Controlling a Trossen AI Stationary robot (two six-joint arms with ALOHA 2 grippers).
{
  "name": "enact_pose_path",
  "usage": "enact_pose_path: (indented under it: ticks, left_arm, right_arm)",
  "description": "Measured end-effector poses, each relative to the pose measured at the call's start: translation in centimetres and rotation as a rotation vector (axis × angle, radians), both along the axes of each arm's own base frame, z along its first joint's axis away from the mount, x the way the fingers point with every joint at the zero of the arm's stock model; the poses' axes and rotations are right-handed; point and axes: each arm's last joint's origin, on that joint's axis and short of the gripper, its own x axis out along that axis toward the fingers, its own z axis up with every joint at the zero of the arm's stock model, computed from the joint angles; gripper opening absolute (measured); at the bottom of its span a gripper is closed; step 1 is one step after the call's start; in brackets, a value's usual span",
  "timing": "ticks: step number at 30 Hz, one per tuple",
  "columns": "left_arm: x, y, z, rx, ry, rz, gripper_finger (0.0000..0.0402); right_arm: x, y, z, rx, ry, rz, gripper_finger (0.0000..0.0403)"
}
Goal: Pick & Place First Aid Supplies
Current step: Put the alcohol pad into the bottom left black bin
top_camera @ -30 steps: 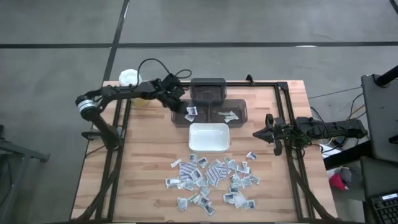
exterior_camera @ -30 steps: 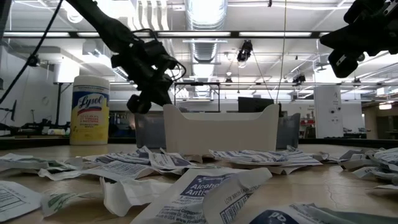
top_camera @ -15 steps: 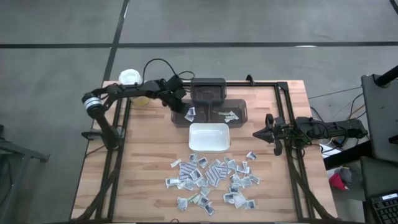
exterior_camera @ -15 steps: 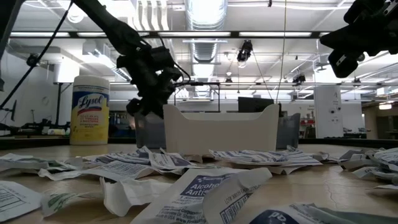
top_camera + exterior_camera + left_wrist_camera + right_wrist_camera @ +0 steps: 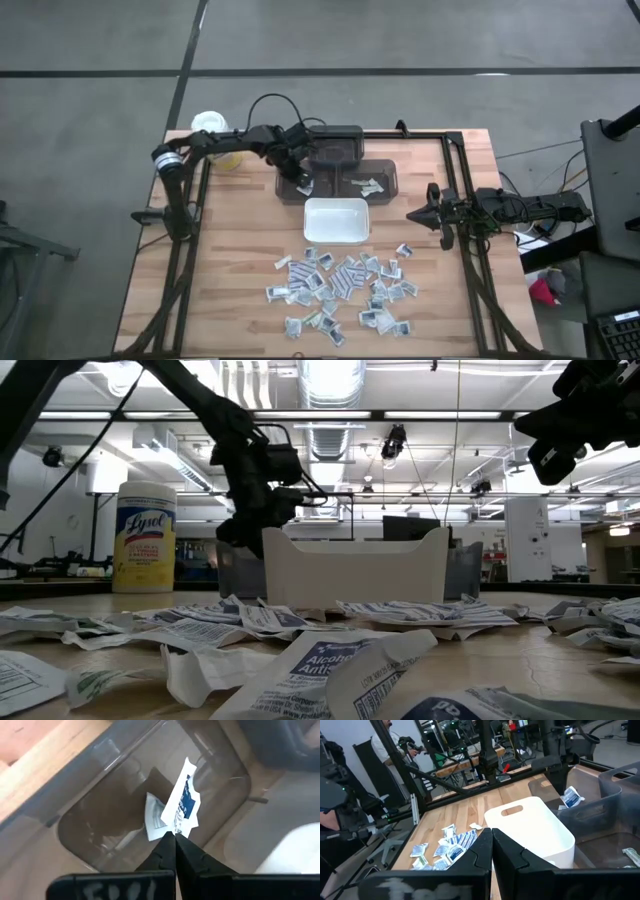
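High view — packets [image 5: 345,285] scattered on wooden table [image 5: 230,260].

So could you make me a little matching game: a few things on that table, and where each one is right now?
Things:
1. left gripper
2. right gripper
3. white tray
4. yellow canister

Places:
A. table's far left corner
B. waiting, shut, right of the white tray
C. between clear bin and packet pile
D. over the clear bin, shut on a packet

Pairs: 1-D, 2-B, 3-C, 4-A

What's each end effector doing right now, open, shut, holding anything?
Left end effector: shut on a packet, over the grey bin.
Right end effector: shut, holding nothing, waiting at the table's right side.
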Motion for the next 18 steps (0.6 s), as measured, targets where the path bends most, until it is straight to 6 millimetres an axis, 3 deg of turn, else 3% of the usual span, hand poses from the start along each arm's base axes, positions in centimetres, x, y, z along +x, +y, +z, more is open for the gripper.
enact_pose_path:
  ticks: [18]
  left_arm:
    - [0.72, 0.37, 0.04, 0.021, 0.045, -0.014, 0.0008]
  right_arm:
    - [0.00, 0.00, 0.02, 0.005, -0.001, 0.000, 0.0008]
